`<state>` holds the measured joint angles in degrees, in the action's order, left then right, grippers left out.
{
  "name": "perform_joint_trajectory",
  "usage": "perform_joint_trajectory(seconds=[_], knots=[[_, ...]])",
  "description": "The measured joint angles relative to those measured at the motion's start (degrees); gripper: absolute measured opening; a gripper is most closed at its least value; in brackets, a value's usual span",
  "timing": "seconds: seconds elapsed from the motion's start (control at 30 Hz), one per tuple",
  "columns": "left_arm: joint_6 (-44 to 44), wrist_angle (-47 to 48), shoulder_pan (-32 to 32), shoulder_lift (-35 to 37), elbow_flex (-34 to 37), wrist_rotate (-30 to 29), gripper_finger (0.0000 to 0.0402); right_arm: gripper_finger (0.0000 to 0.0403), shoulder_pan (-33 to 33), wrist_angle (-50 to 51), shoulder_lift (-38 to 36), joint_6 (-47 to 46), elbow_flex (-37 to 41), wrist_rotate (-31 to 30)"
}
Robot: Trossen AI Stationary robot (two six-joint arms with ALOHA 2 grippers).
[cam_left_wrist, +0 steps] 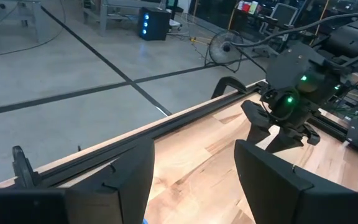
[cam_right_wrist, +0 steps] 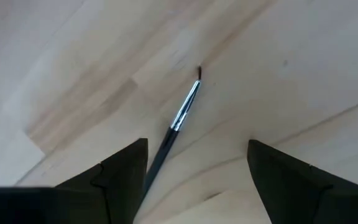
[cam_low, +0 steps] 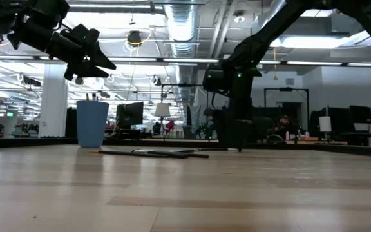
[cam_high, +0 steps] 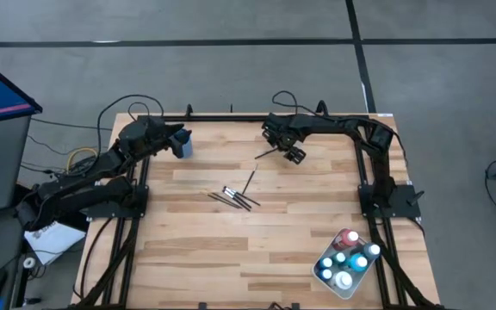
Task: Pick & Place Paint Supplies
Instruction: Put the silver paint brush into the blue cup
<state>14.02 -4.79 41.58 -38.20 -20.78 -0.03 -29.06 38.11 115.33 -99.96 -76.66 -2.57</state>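
While the high view blurs it, the right hand gapes over a paintbrush.

High view looks straight down on the whole table; low view looks level across it from the tabletop. Only the right wrist view sits close over the wood; left wrist and high share the right arm.

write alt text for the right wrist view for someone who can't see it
A thin dark-handled paintbrush with a silver ferrule lies on the pale wooden table, its handle running between the open right gripper and its bristle tip pointing away from the camera.
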Motion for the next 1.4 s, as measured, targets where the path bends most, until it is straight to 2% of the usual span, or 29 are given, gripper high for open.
perform_joint_trajectory(seconds=[0.23,0.47,0.63,0.77,0.9,1.0,1.13,1.27,1.4], knots=[[0.01,0.01,0.0,0.0,0.0,0.75,0.0213,0.0264,0.0,4.36,0.07,-4.73,-0.17,0.42],[1.59,0.01,0.0,0.0,-0.02,3.81,0.0213,0.0264,-0.16,2.99,0.07,-8.33,0.01,-0.18],[1.7,0.03,0.0,0.0,-0.02,6.24,0.0213,0.0264,-0.8,8.6,0.39,-1.3,-3.02,1.97],[1.7,0.03,0.0,0.0,-0.04,6.78,0.0213,0.0264,-0.85,11.58,-0.1,5.16,-6.84,1.02],[1.7,0.01,0.0,0.0,-0.04,6.8,0.0213,0.0265,-0.52,10.57,-0.11,10.13,-12.06,-3.23],[1.7,-0.01,0.0,0.0,-0.06,6.88,0.0213,0.0265,-0.26,5.38,0.13,17.42,-14.59,-5.02],[1.7,-0.01,0.0,0.0,-0.07,6.89,0.0213,0.0263,0.1,2.09,0.24,23.43,-14.58,-5.46],[2.83,-0.03,0.0,0.0,-0.04,6.89,0.0213,0.0249,1.51,2.33,0.24,24.07,-12.75,-7.56],[4.39,-0.03,0.0,0.0,-0.05,7.07,0.0213,0.023,3.7,-1.52,0.26,23.68,-8.93,-8.25]])
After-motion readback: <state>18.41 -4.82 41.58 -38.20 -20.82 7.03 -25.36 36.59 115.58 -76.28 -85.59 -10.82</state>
